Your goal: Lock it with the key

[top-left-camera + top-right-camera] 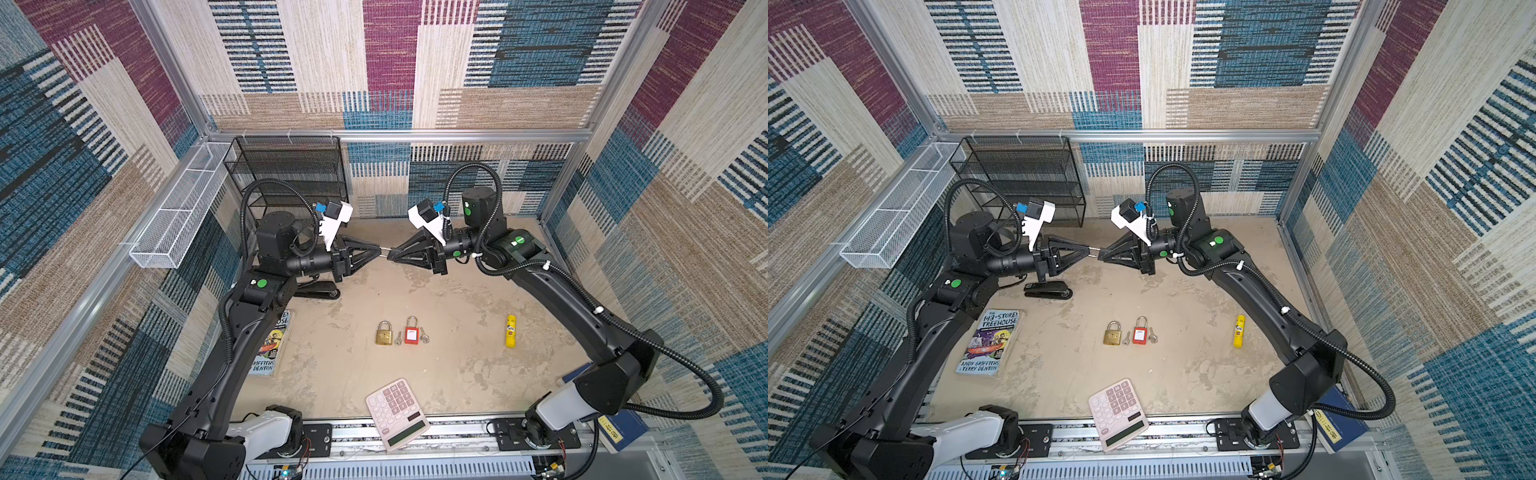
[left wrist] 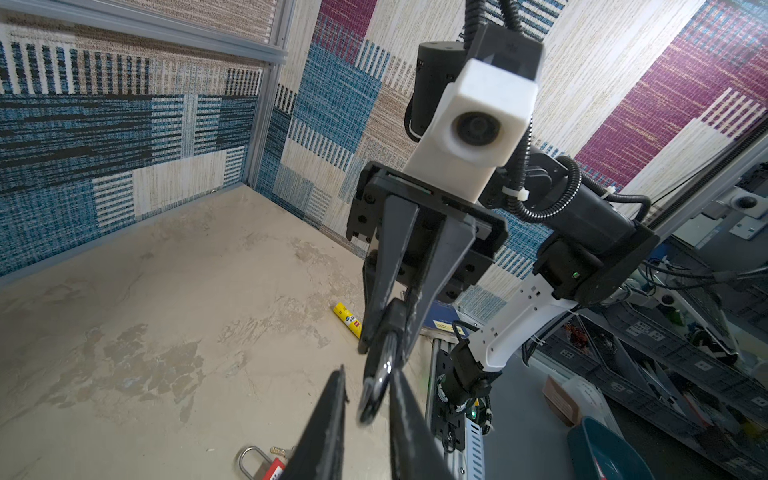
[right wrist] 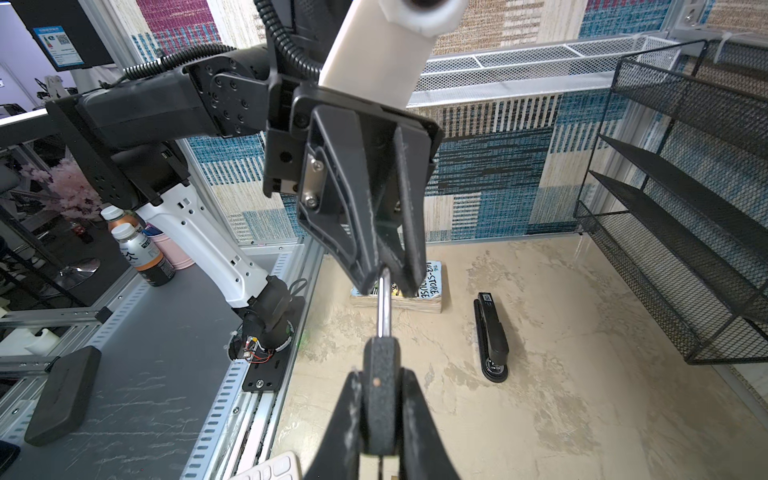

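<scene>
A black padlock hangs in mid-air over the back of the table, and my right gripper is shut on its body. Its silver shackle points at my left gripper, whose fingers stand slightly open around the shackle's end, with a gap on one side. In both top views the two grippers meet tip to tip. A brass padlock and a red padlock lie on the table, each with a small silver key beside it.
A pink calculator overhangs the front rail. A yellow glue stick lies to the right, a book and a black stapler to the left. A black mesh rack and a white mesh tray stand at the back left.
</scene>
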Robot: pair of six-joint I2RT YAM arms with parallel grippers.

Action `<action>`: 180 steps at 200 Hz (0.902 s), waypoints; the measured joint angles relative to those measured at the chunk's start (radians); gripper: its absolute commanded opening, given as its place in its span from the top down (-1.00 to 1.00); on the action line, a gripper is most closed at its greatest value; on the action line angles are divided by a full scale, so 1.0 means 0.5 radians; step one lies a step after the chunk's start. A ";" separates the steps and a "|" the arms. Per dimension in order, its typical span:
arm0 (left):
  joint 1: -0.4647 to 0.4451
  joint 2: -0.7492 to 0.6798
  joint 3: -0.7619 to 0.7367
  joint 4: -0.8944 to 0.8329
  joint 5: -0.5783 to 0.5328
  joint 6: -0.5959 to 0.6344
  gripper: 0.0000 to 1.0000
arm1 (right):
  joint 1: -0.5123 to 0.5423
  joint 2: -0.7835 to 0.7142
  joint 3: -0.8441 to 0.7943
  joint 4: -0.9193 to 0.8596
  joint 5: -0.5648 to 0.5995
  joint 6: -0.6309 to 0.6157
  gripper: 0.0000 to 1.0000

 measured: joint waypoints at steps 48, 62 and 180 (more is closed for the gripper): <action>-0.002 -0.003 0.004 -0.029 0.009 0.040 0.84 | -0.002 0.006 0.017 -0.023 -0.001 0.007 1.00; -0.002 -0.003 0.004 -0.030 0.018 0.041 0.87 | -0.002 0.007 0.018 -0.027 -0.007 0.015 1.00; -0.011 -0.031 -0.010 -0.068 -0.023 0.146 1.00 | -0.002 0.070 0.068 -0.066 -0.102 0.073 1.00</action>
